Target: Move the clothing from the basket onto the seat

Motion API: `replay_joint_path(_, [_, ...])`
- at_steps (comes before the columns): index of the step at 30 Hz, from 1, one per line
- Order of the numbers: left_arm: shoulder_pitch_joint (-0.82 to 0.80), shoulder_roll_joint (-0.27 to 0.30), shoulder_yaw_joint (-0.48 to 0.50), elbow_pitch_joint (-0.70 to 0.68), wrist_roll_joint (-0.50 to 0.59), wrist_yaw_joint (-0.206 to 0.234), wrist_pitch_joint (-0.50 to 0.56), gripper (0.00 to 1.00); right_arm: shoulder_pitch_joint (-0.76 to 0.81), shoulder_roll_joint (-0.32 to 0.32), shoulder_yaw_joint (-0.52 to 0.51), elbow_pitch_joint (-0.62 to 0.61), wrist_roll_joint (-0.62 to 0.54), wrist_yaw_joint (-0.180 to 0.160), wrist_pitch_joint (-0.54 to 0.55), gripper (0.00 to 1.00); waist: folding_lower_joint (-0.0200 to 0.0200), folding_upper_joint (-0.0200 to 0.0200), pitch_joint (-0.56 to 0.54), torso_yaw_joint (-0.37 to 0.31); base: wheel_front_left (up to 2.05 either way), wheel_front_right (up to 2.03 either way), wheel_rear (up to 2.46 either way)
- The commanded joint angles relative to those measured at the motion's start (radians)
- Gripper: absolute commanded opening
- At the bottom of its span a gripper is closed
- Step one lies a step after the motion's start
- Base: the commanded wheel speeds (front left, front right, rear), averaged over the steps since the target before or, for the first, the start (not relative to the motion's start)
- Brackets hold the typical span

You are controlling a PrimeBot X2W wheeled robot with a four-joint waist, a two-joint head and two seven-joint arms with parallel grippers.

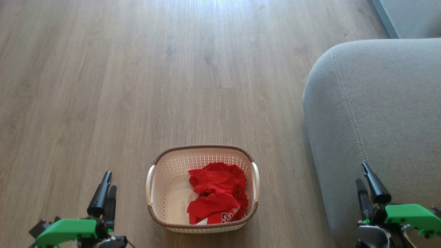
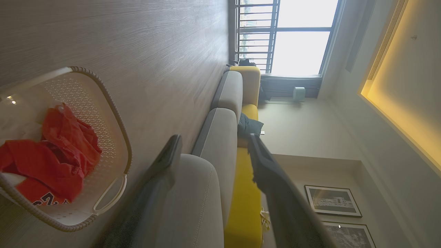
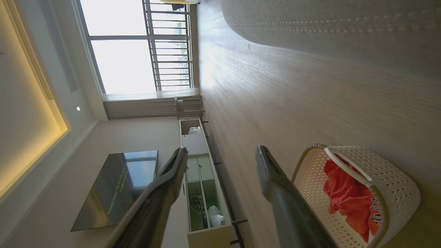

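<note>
Looking down from the head camera, the basket (image 1: 172, 179) sits on the wood floor (image 1: 172, 69) at about 6 o'clock. The clothing (image 1: 217, 193) is bunched in a red heap toward its 3 o'clock side, with a bit of white-edged black lettering peeking out at the near edge. The seat (image 1: 386, 113) takes up 3 to 5 o'clock, near the basket with just a strip of floor between them. Left hand (image 1: 110, 181) hangs at 7 o'clock, fingers apart, gripping nothing. Right hand (image 1: 361, 173) is at 5 o'clock, also spread and empty, over the seat's near edge. Around the room: a TV (image 3: 117, 189), a low cabinet (image 3: 196, 172), a big window (image 3: 120, 62), and yellow sofa backs (image 2: 241, 199) behind the grey cushions.
</note>
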Motion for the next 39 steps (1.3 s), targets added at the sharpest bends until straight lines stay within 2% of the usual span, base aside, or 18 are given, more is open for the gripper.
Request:
replay_joint_path(1, [-0.043, 0.005, 0.009, -0.036, 0.009, -0.001, -0.011, 1.00, -0.044, -0.001, 0.006, -0.037, -0.006, 0.000, -0.013, 1.00, 0.0000, 0.0000, 0.000, 0.000, 0.00, 0.00, 0.00])
replay_joint_path(22, [-0.078, 0.007, 0.078, -0.071, 0.102, -0.003, -0.070, 1.00, -0.091, -0.001, -0.022, -0.066, -0.119, 0.000, -0.072, 1.00, 0.0000, 0.0000, 0.003, 0.019, 0.00, 0.00, 0.00])
replay_joint_path(39, [-0.126, 0.008, 0.154, -0.184, 0.257, -0.004, -0.120, 1.00, -0.137, -0.001, -0.027, -0.212, -0.459, 0.000, -0.122, 1.00, 0.0000, 0.0000, 0.003, 0.053, 0.00, 0.00, 0.00])
